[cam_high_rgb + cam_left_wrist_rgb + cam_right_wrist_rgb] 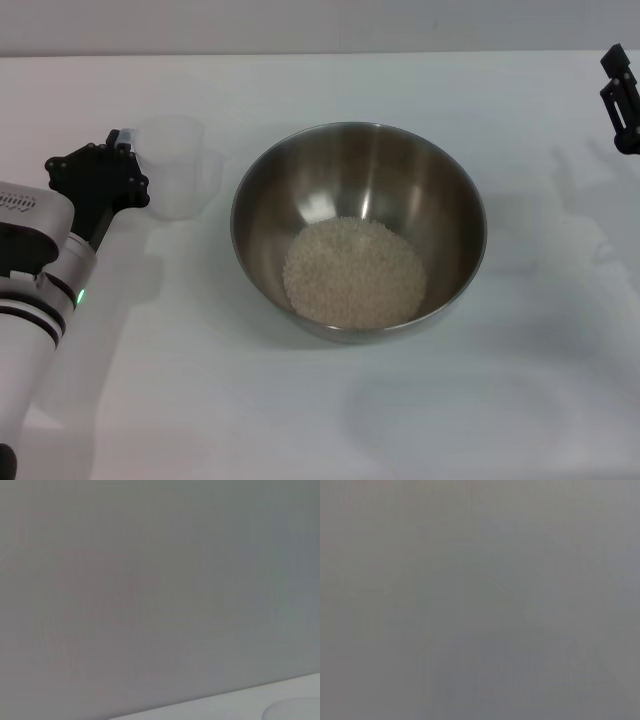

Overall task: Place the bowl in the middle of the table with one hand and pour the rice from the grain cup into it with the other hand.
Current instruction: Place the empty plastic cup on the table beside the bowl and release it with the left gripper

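Observation:
The bowl (455, 215) stands on the white table (320, 420) near its middle. A pale heap of rice (353, 272) lies in its bottom. The clear grain cup (180, 165) stands upright on the table just left of the bowl and looks empty. My left gripper (118, 150) is right beside the cup's left side, at the cup's height. A pale curved rim, perhaps the cup's, shows in the left wrist view (295, 709). My right gripper (620, 95) is at the far right edge, away from the bowl and only partly in view.
The table's far edge (320, 53) meets a grey wall. The right wrist view shows only plain grey. The left wrist view shows grey wall and a strip of white table (210, 707).

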